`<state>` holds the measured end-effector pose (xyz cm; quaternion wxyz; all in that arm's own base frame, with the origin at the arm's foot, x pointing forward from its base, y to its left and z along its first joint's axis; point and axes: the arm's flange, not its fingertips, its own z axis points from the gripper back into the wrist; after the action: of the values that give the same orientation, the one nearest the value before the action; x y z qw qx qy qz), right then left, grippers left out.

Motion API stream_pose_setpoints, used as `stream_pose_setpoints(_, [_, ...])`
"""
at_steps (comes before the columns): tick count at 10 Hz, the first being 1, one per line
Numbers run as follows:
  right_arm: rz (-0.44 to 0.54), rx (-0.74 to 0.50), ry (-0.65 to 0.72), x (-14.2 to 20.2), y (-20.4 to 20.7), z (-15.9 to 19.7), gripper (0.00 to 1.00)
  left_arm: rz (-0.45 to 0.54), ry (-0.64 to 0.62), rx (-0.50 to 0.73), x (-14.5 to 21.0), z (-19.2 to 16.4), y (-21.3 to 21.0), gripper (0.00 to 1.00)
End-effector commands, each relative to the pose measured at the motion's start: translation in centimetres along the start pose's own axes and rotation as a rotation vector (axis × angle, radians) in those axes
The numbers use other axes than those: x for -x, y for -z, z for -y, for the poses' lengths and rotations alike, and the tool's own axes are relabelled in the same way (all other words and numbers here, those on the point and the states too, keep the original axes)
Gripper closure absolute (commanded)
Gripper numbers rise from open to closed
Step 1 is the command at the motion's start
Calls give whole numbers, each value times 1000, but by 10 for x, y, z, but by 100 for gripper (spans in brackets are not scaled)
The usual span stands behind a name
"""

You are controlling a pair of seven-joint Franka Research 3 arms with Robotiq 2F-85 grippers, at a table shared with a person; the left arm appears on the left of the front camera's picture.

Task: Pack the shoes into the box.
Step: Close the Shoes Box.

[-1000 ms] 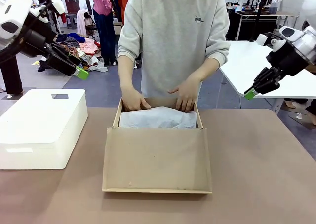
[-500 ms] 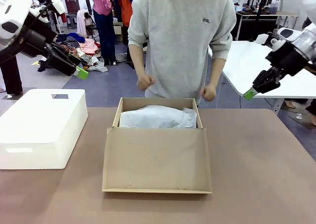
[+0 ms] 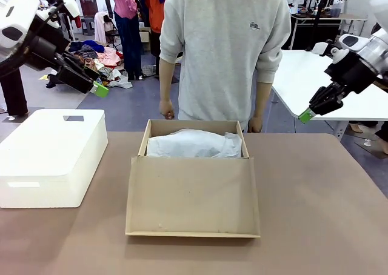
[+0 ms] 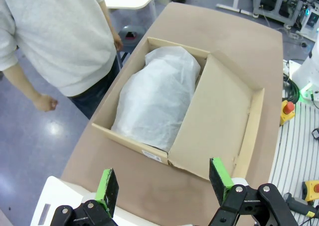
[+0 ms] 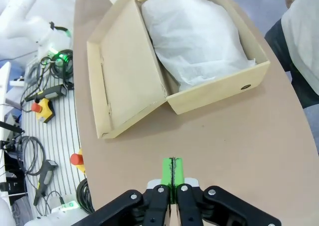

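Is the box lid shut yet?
No, the lid of the box lies folded open on the table, white tissue paper showing inside.

Bench [image 3: 315, 214]: brown matte top, rounded far corners, two items sitting directly on it.

1. Cardboard box [image 3: 176, 125], mid-bench, far wall right up at the far edge. It stands square to the bench edges. Its lid flap [image 3: 193, 196] is hinged on the near wall and folded all the way out toward the robot side, lying flat on the bench with its raised lip facing up (lid footprint is bigger than the box body in the front view).

2. White box [image 3: 51, 148] on the robot's left, open-topped, small grey handle hole in its far wall. It sits near the lid flap's left edge, not touching, with a strip of bench between them.
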<state>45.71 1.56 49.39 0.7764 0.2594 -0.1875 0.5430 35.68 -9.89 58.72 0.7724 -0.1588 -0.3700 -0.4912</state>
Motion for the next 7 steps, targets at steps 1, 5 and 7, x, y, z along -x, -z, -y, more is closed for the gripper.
stream_pose_setpoints(1, [51,-34,-16,1,6,7,100,10,12,10,1,-2,0,4])
stream_pose_setpoints(5, [141,-96,-28,8,37,23,100,10,12,10,1,-2,0,4])
stream_pose_setpoints(7, [187,-133,-40,14,55,29,100,10,12,10,1,-2,0,4])
